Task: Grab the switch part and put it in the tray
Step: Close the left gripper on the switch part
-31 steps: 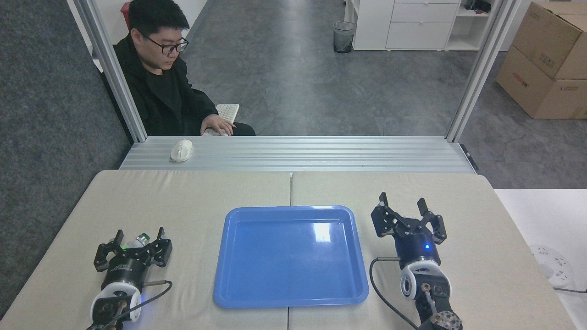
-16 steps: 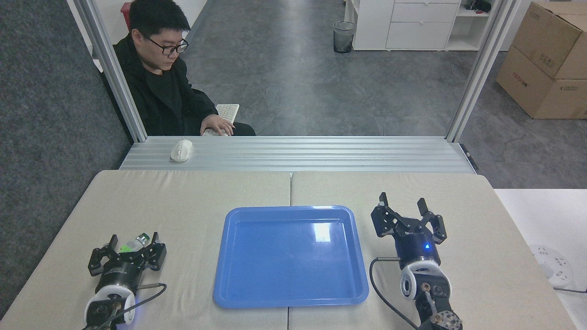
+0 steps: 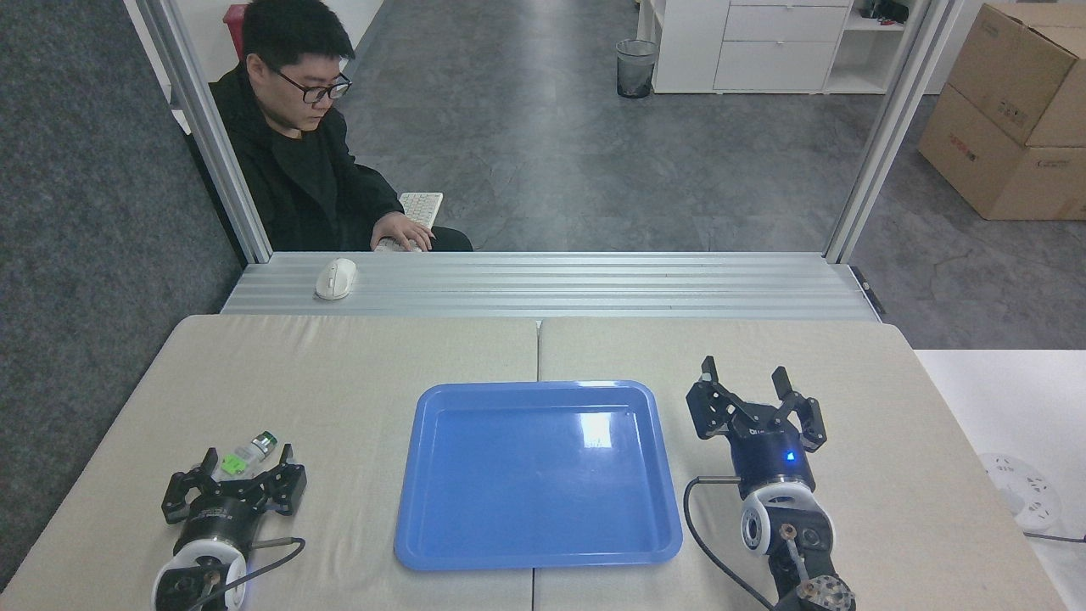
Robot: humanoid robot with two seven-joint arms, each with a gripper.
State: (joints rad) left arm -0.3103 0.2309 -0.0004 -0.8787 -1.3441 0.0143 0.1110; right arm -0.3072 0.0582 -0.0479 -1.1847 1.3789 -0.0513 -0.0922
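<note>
White plastic switch part [image 3: 246, 456]: light, rigid, slick neck; grip the blocky body. Left gripper [image 3: 244, 472] and right gripper [image 3: 747, 383] both open, empty.

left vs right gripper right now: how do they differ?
The left gripper sits low near the table's front-left, at the near end of the switch part; the right gripper stands right of the tray with nothing near it. The left gripper's fingers tilt down more; the right gripper's fingers point up more. Both are open and empty.
</note>
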